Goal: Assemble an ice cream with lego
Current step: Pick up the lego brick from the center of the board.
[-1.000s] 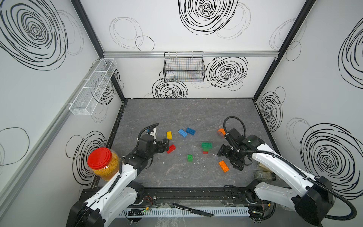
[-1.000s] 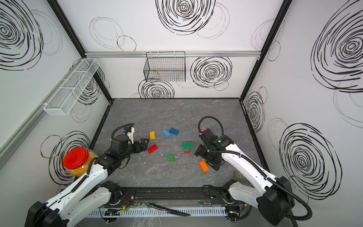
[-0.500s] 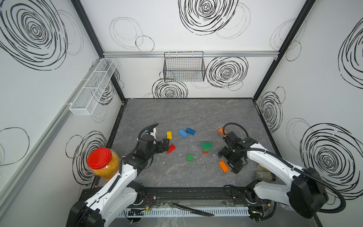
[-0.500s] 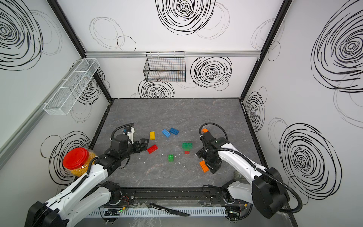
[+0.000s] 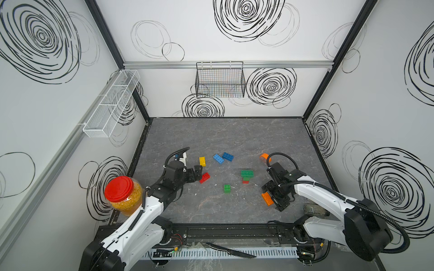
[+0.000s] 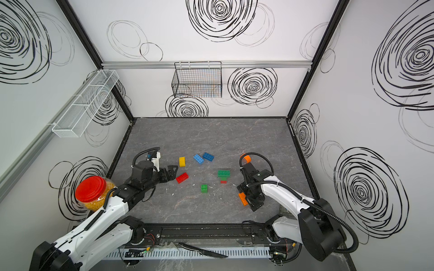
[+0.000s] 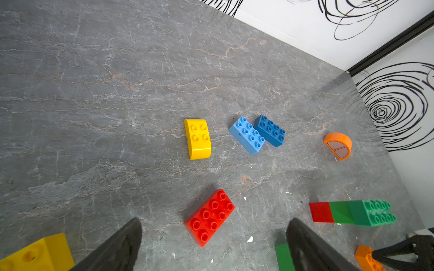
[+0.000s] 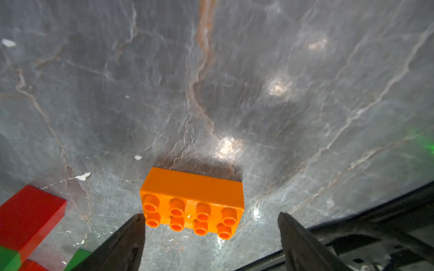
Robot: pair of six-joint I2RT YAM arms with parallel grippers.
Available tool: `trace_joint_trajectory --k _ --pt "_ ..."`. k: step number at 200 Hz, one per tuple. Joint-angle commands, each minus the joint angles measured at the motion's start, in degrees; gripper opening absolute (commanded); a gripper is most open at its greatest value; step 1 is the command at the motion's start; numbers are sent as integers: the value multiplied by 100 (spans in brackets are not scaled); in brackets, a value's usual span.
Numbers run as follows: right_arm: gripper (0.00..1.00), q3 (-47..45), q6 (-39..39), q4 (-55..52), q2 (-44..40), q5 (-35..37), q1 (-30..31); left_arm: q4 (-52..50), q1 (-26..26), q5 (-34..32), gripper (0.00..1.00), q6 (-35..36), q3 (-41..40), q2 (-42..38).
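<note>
Lego bricks lie scattered on the grey table (image 5: 211, 136). An orange oblong brick (image 5: 267, 199) (image 8: 192, 201) lies near the front right. My right gripper (image 5: 273, 198) (image 8: 210, 215) is open around it, one fingertip at the brick's end, the other apart from it. A red brick (image 5: 204, 177) (image 7: 209, 217) lies just ahead of my open left gripper (image 5: 198, 171) (image 7: 215, 223), untouched. Farther back are a yellow brick (image 5: 202, 161), two blue bricks (image 5: 222, 157) and an orange dome (image 5: 265, 158). A green-and-red stack (image 5: 246, 176) and a small green brick (image 5: 226, 188) sit mid-table.
A red-lidded jar (image 5: 123, 196) stands by my left arm at the table's left edge. A knife (image 5: 230, 252) lies on the front rail. A wire basket (image 5: 220, 79) hangs on the back wall, a white mesh shelf (image 5: 110, 105) on the left wall. Another yellow brick (image 7: 35, 253) shows beside my left fingers.
My right gripper has come down and forward over the orange oblong brick, and its jaws have narrowed a little. The left arm and the bricks have not moved.
</note>
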Motion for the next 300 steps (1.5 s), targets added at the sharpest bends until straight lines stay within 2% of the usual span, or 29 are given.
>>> trace_joint_trajectory --k 1,55,103,242,300 --pt "91 15 155 91 -101 166 -28 72 46 -43 99 -38 -26 -115" --pt "90 64 -11 179 168 135 -113 67 42 -40 99 -36 -20 -89" --pt "85 73 -92 356 428 22 -107 38 51 -59 99 -32 -28 -113" --pt "76 36 -92 511 535 -67 -24 41 60 -71 99 -41 -37 -106" --pt "65 190 -199 314 433 45 11 50 58 -66 99 -44 -38 -115"
